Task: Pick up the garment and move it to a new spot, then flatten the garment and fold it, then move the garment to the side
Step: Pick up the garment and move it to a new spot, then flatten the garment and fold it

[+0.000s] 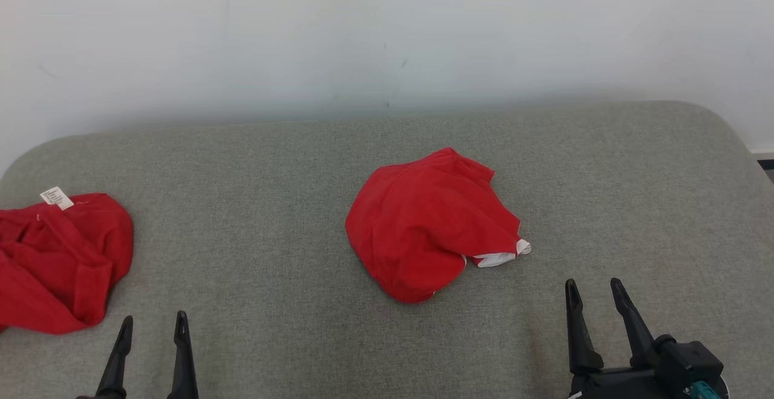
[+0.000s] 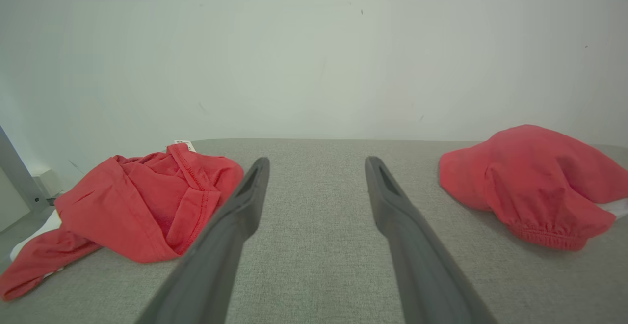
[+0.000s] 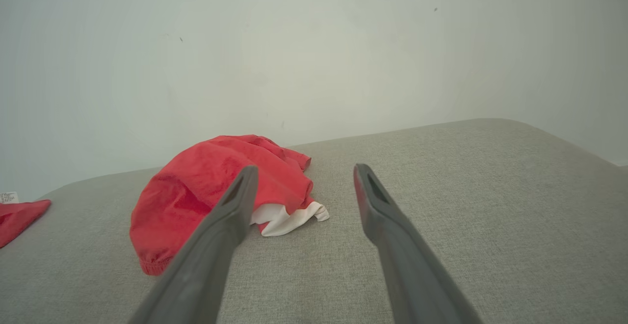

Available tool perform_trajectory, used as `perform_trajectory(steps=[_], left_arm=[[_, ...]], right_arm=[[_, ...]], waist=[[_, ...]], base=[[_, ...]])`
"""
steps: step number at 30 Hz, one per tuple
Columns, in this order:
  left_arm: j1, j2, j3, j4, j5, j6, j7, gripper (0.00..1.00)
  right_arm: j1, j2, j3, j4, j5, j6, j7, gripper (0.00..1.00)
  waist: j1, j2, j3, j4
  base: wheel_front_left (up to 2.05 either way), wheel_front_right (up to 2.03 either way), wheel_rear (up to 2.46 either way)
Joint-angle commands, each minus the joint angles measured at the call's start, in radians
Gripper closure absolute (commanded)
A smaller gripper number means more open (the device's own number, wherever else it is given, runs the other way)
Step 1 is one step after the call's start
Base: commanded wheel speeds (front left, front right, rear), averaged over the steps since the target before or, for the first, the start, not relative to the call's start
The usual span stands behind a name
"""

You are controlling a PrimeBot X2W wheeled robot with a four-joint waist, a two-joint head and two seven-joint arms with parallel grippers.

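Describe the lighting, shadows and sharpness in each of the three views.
Head view: soft, even light, no glare, only a faint shadow under the crumpled red garment. Left wrist view: washed-out colours, the left gripper soft-focused towards the bottom edge. Right wrist view: same pale cast; the right gripper blurs close up, the garment's white trim looks sharp.

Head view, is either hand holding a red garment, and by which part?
Nothing is held. The left hand and right hand stand open, clear of the middle garment and the left garment.
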Motion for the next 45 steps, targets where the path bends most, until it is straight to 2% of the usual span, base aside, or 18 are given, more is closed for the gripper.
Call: perform_trajectory(steps=[1, 22, 30, 38, 45], left_arm=[[-0.012, -0.002, 0.005, 0.004, 0.005, -0.004, -0.003, 0.00], [-0.028, -0.013, 0.008, 0.015, 0.010, -0.013, -0.003, 0.00], [-0.121, -0.019, -0.142, 0.051, 0.013, -0.017, -0.003, 0.00], [-0.237, -0.014, -0.338, 0.173, -0.012, -0.015, -0.003, 0.00], [-0.314, 0.005, -0.447, 0.321, -0.048, -0.015, -0.003, 0.00]], right_arm=[[-0.001, 0.003, 0.002, 0.000, 0.000, -0.002, -0.001, 0.00], [-0.007, 0.003, 0.006, 0.000, 0.000, -0.002, -0.001, 0.00], [-0.025, 0.003, 0.009, -0.003, 0.004, -0.002, -0.001, 0.00], [-0.053, 0.003, 0.024, -0.006, 0.007, -0.002, -0.001, 0.00], [-0.069, 0.003, 0.025, -0.004, 0.014, -0.002, -0.001, 0.00]], waist=[[0.0000, 0.0000, 0.001, 0.001], [0.0000, 0.0000, 0.015, -0.004], [0.0000, 0.0000, 0.048, -0.026], [0.0000, 0.0000, 0.100, -0.086], [0.0000, 0.0000, 0.147, -0.158]], base=[[0.00, 0.00, 0.00], [0.00, 0.00, 0.00], [0.00, 0.00, 0.00], [0.00, 0.00, 0.00], [0.00, 0.00, 0.00]])
